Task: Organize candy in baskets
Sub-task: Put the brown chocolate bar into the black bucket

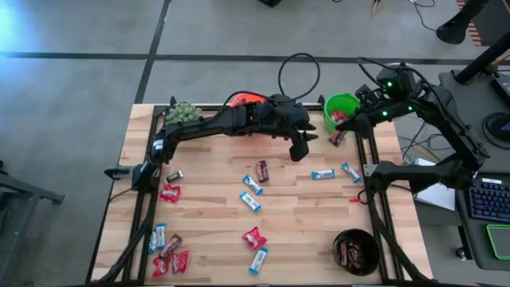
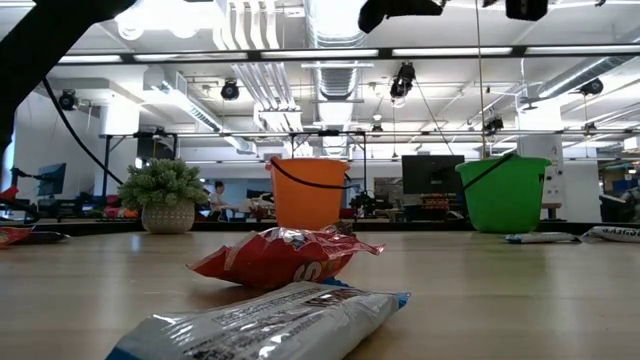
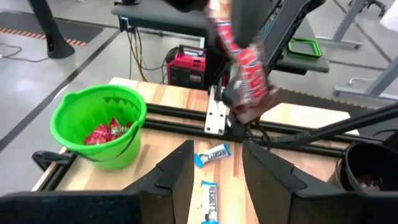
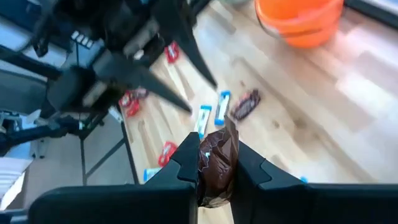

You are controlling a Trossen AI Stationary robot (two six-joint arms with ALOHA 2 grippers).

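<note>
My right gripper (image 4: 216, 155) is shut on a dark brown candy (image 3: 249, 81), raised above the table beside the green basket (image 1: 343, 110), which holds red candy (image 3: 102, 132). My left gripper (image 3: 214, 168) hangs open and empty above the table's far middle (image 1: 300, 147), facing that candy. My left arm covers most of the orange basket (image 1: 243, 99). The black basket (image 1: 356, 251), at the near right, holds brown candy. Loose red (image 1: 254, 237), blue-and-white (image 1: 250, 202) and brown (image 1: 261, 170) candy lies flat on the table. My right gripper pinches the brown candy between its two fingers, near one end of the wrapper (image 4: 216, 171). The rest of the wrapper (image 3: 252, 93) sticks out past the fingertips and slants downward. It is lifted clear of the table.
A fuzzy plant (image 1: 183, 112) stands at the far left. Two blue-and-white candies (image 1: 323, 174) (image 1: 351, 172) lie below the two grippers. A cluster of candy (image 1: 167, 253) lies at the near left corner. Black frame rails (image 1: 374, 207) run along the table's sides.
</note>
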